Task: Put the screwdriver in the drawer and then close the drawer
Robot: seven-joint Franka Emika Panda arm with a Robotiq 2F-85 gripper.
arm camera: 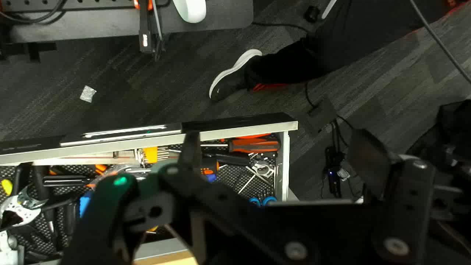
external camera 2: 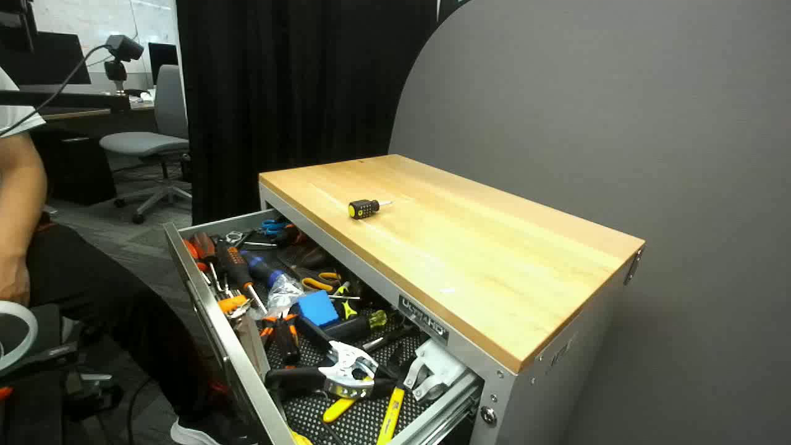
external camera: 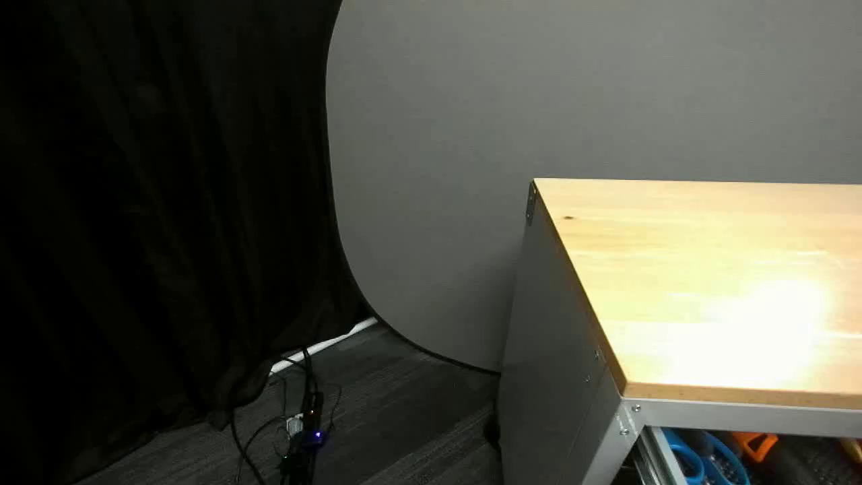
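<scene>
- Bg: grey backdrop [external camera 2: 587, 154] on R side, black curtain [external camera 2: 296, 93] L of it, in both exterior views. Person [external camera 2: 18, 173] at L edge of frame in an exterior view.
- Grey cabinet [external camera: 552, 323], lower R of frame in an exterior view, w/ light wooden top [external camera 2: 494, 266].
- Screwdriver [external camera 2: 364, 209], stubby, blk/yel handle: on its side on wooden top, approx mid-frame, shank pointing R. Prob. the target; drawer [external camera 2: 225, 337] holds similar handles, so not certain.
- Drawer: pulled well out, lower L to lower ctr, w/ blue block [external camera 2: 318, 308], spring clamp [external camera 2: 349, 371], misc. tools [external camera 2: 236, 264] inside. In an exterior view only a drawer corner [external camera: 663, 455] shows, bottom R.
- Gripper [arm camera: 279, 151]: top L corner of an exterior view, and wrist view. Fingers [arm camera: 192, 149] spread wide, nothing between them. One shows against drawer near mid-frame, other against floor [arm camera: 128, 95] at R; height above drawer can't tell.
- Done: drawer open, so ready for drop-off. That's all AFAICT. Screwdriver not gripped, not in drawer.
- Left: pick screwdriver, carry to drawer, set inside, let go, then push drawer shut.
- Est.: neither task step (put in, close) finished; looks like v. early stage, pick prob. not begun.
</scene>
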